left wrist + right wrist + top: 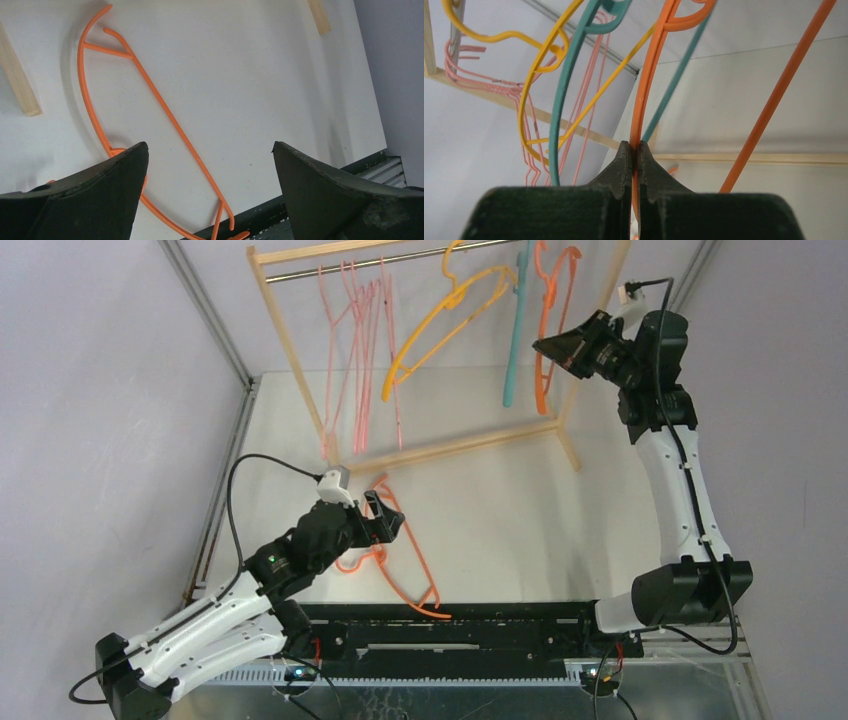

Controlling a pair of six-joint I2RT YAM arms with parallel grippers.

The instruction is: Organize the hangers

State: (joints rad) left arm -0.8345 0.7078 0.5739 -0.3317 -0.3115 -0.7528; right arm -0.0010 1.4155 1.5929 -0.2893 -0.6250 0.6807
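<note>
An orange hanger (412, 565) lies flat on the white table near the front; it also shows in the left wrist view (165, 112). My left gripper (385, 515) is open just above its upper end, empty (210, 150). My right gripper (548, 343) is shut on another orange hanger (545, 360), which hangs at the rack's right end; its fingers pinch that hanger's bar (644, 125). On the rod hang several pale pink hangers (362, 350), a yellow-orange hanger (445, 325) and a teal hanger (517, 330). The orange hanger (352, 562) on the table lies partly under my left gripper.
The wooden-framed rack (440, 445) with a metal rod (400, 260) stands at the back of the table. Its foot bars show in the left wrist view (17, 80). Grey walls close in both sides. A black rail (460, 625) runs along the near edge.
</note>
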